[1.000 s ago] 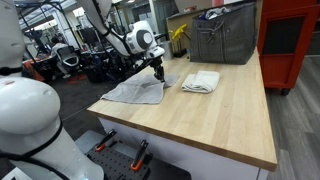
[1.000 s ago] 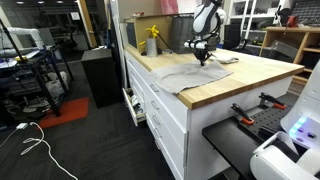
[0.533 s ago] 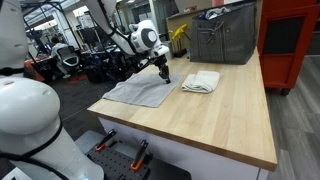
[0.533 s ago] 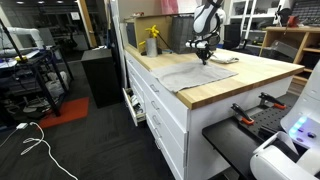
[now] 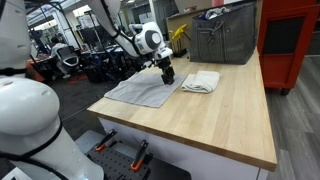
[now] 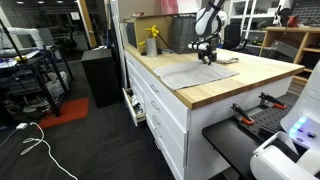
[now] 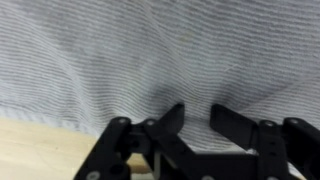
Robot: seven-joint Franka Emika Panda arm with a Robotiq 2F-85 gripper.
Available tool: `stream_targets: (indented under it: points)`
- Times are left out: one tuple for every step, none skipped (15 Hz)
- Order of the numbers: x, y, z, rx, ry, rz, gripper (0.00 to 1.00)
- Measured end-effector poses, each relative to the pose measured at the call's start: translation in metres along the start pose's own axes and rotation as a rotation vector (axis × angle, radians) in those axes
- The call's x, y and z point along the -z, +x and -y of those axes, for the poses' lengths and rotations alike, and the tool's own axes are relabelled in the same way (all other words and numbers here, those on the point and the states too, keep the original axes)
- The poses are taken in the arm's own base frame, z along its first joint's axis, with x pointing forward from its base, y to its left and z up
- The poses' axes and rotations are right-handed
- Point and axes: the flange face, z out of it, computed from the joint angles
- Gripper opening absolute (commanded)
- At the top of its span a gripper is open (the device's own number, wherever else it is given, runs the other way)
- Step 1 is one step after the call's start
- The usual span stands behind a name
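Wood counter in a busy workshop, grey cloth flat on it — gripper over the cloth's corner by the folded towel, fingers parted, gripping nothing — grey tote bag beyond the cloth, contents unclear.

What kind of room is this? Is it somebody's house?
Probably a workshop or robot lab, not a house: it has a big wooden workbench, a red tool cabinet and an equipment cart.
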Motion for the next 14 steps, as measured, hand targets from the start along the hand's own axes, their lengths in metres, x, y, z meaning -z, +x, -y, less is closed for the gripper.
stream_targets:
  points:
    - [-0.010, 0.001, -0.002, -0.003, -0.018, 0.000, 0.78]
    - [-0.020, 0.002, -0.005, -0.006, -0.035, -0.001, 0.85]
    - [-0.024, 0.002, -0.005, -0.013, -0.041, -0.002, 0.94]
    - [-0.024, 0.002, -0.006, -0.021, -0.046, -0.002, 0.99]
    - [-0.025, 0.002, -0.007, -0.025, -0.050, -0.001, 1.00]
    - [-0.025, 0.002, -0.007, -0.035, -0.053, -0.001, 0.90]
    - [-0.026, 0.003, -0.008, -0.044, -0.058, 0.000, 0.97]
    - [-0.026, 0.003, -0.009, -0.047, -0.063, 0.001, 1.00]
    - [-0.026, 0.003, -0.009, -0.048, -0.064, 0.001, 1.00]
    - [-0.026, 0.003, -0.009, -0.049, -0.064, 0.002, 1.00]
    - [-0.026, 0.003, -0.009, -0.049, -0.064, 0.002, 1.00]
    - [-0.026, 0.003, -0.009, -0.049, -0.064, 0.002, 1.00]
    - [-0.026, 0.003, -0.009, -0.049, -0.064, 0.002, 1.00]
    - [-0.026, 0.003, -0.009, -0.049, -0.064, 0.002, 1.00]
